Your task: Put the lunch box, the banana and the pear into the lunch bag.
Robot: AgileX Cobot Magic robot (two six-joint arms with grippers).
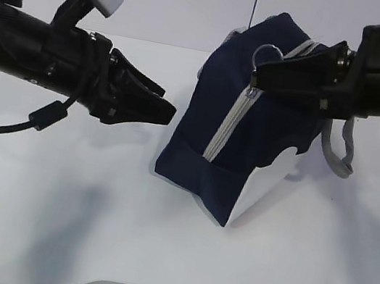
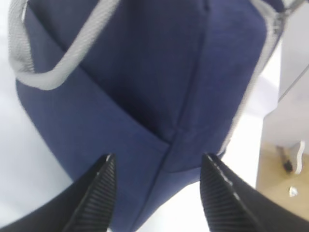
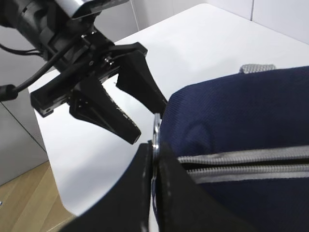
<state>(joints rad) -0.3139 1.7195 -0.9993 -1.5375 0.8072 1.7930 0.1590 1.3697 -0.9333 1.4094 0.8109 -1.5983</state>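
Navy lunch bag (image 1: 252, 123) stands partly zipped between the arms: right gripper (image 3: 153, 159) clenched on its ring pull (image 1: 268, 53), left gripper (image 2: 157, 188) released, just beside its end

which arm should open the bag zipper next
Right, probably. Its end effector is already shut on the ring pull of the bag; the left end effector is open beside the bag, holding nothing.

Lunch bag (image 1: 253, 116): boxy navy fabric with a white lower panel (image 1: 264, 188), grey zipper (image 1: 228, 123) partly open, ring pull (image 1: 267, 53) at top; tilted, resting on the white worktop (image 1: 90, 205).
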